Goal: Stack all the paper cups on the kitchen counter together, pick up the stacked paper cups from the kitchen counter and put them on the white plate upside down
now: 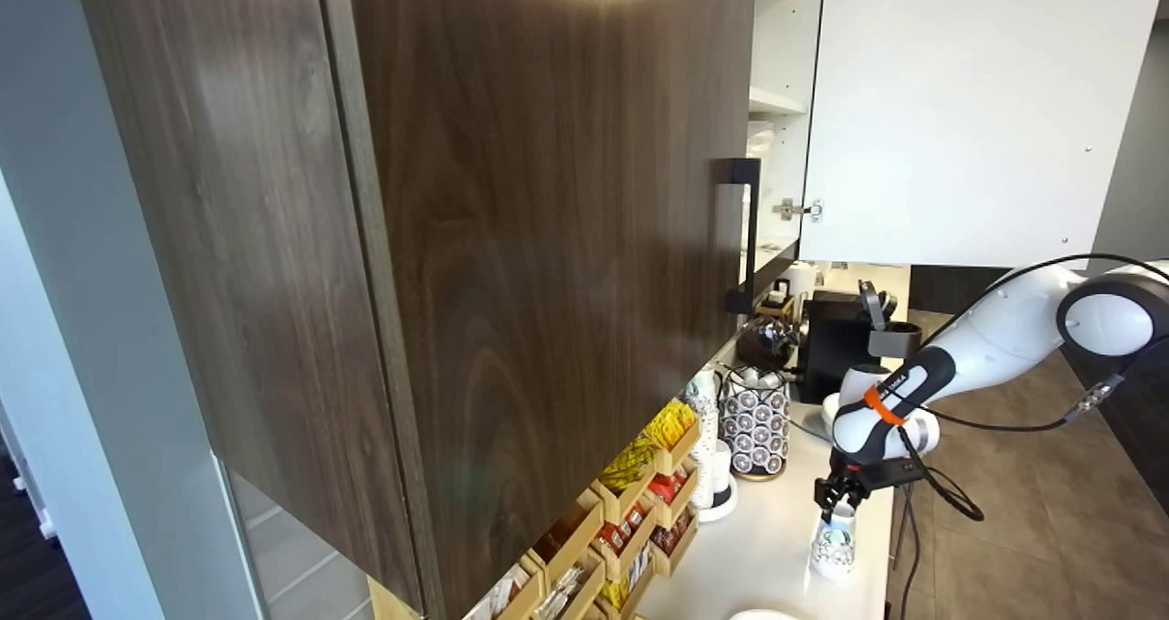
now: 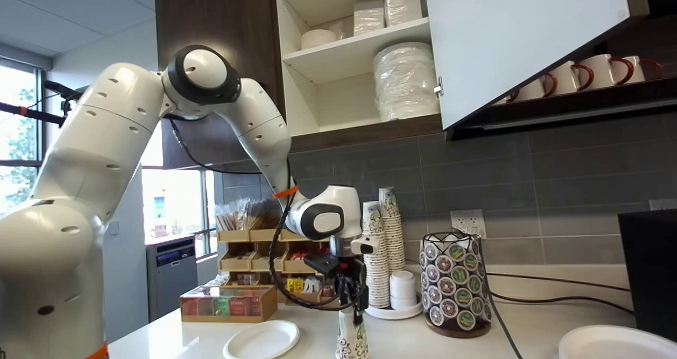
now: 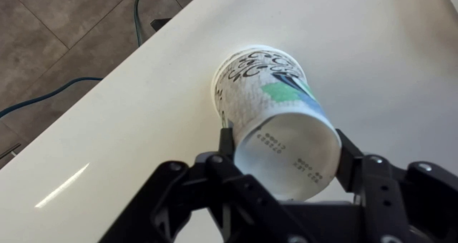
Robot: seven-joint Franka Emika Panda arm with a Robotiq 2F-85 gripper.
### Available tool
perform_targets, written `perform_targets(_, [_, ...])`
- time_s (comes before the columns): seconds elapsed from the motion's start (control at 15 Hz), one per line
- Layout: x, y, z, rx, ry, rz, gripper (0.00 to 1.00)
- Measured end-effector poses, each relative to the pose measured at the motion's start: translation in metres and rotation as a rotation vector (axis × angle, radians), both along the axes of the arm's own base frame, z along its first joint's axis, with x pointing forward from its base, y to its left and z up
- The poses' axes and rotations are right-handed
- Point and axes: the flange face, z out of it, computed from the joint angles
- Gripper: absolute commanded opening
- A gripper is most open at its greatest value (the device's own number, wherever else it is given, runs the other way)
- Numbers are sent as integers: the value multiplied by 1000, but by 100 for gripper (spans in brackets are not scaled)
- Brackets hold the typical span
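A patterned paper cup point(image 3: 264, 89) stands upside down on the pale kitchen counter point(image 3: 143, 128), printed base up, rim on or near the surface. It also shows in both exterior views point(image 1: 833, 547) point(image 2: 351, 343). I cannot tell whether more cups are nested inside it. My gripper point(image 3: 285, 144) is shut on the cup, with one finger against each side near its base. The gripper is above the cup in both exterior views point(image 1: 840, 503) point(image 2: 351, 315). The white plate point(image 2: 262, 340) lies on the counter beside the cup; only its edge shows in an exterior view point(image 1: 763, 614).
Tall stacks of paper cups point(image 2: 377, 269) stand on a white tray point(image 2: 394, 313) behind the gripper. A coffee pod holder point(image 2: 456, 285) is beside them. A tea box point(image 2: 228, 304) stands behind the plate. More white plates point(image 2: 613, 343) lie at the right. An open cabinet door point(image 2: 529, 42) hangs above.
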Motion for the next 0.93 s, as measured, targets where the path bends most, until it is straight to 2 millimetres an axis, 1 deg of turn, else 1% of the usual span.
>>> perform_targets(0.93, [0,1,0,8,-2,13,41])
